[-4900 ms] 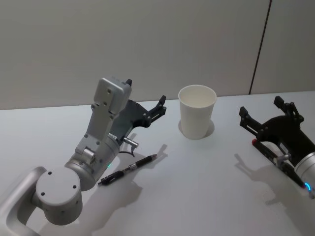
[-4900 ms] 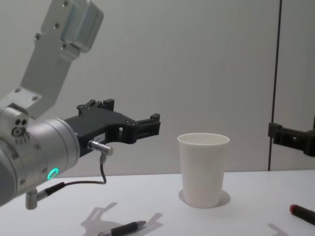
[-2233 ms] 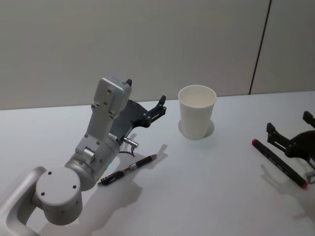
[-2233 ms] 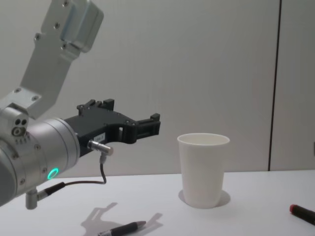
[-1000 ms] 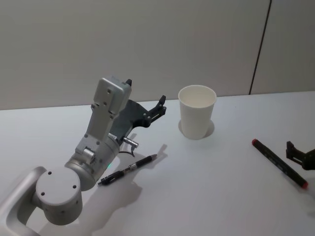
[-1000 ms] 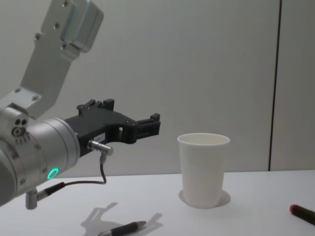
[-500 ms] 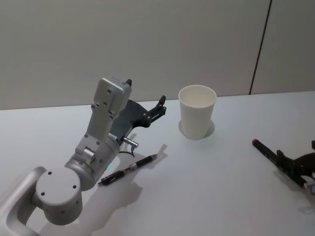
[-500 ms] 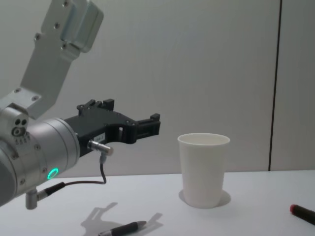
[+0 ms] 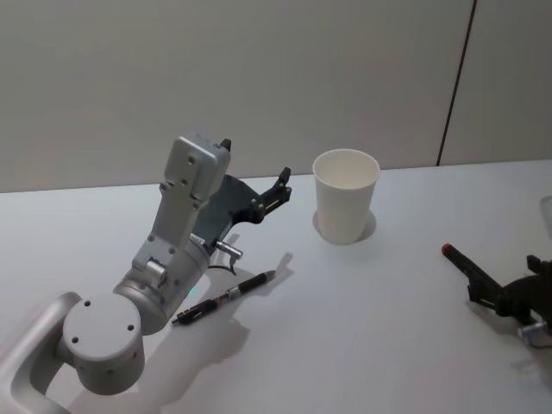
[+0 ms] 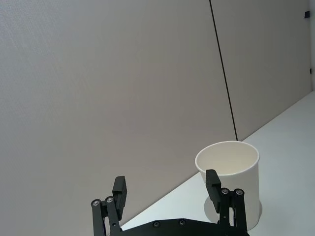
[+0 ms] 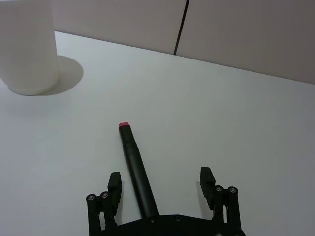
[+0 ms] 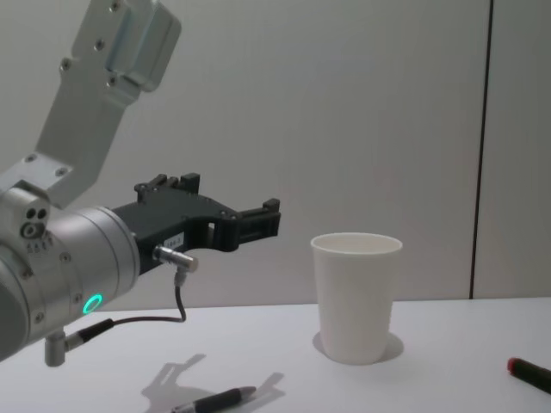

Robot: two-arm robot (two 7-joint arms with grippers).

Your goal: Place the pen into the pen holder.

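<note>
The left arm (image 9: 177, 220) is raised with the elbow bent, the silver forearm angled upward and the wrist turned forward; the left gripper (image 9: 254, 162) is held aloft, pointed forward and to the right, its jaws spread wide; the right gripper (image 11: 160, 176) is set low at the right, pointed forward and to the left, its jaws likewise parted.

Pen holder (image 9: 345, 197) stands ctr-rear on surface (image 9: 362, 336). Pen (image 11: 135, 167) lies to its R, nearer me, between spread fingers of my R end effector (image 11: 160, 178). Second pen (image 9: 226, 297) lies L-front of holder, near my L end effector (image 9: 255, 162).
</note>
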